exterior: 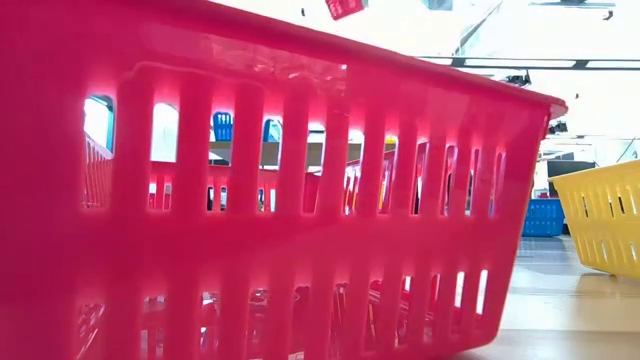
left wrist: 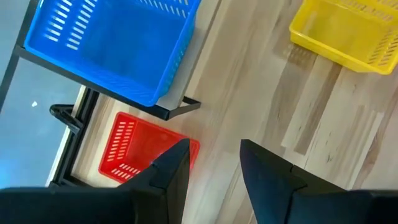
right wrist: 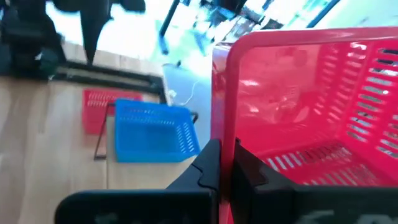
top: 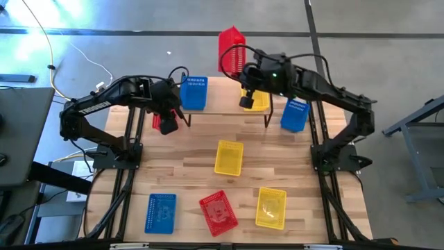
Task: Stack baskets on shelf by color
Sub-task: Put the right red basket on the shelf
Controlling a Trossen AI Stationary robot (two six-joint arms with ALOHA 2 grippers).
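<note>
Right pincer: clamped on red basket rim, raised beyond the shelf. Left pincer: apart, empty, over table-level red basket. Risk: thin rim grip slipping; basket tilts, drops.

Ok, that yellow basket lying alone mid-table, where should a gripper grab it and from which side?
Probably from straight above, pinching one long side wall of the yellow basket. It sits upright with its mouth open, the rim is thin enough for two fingers, and bare table surrounds it.
</note>
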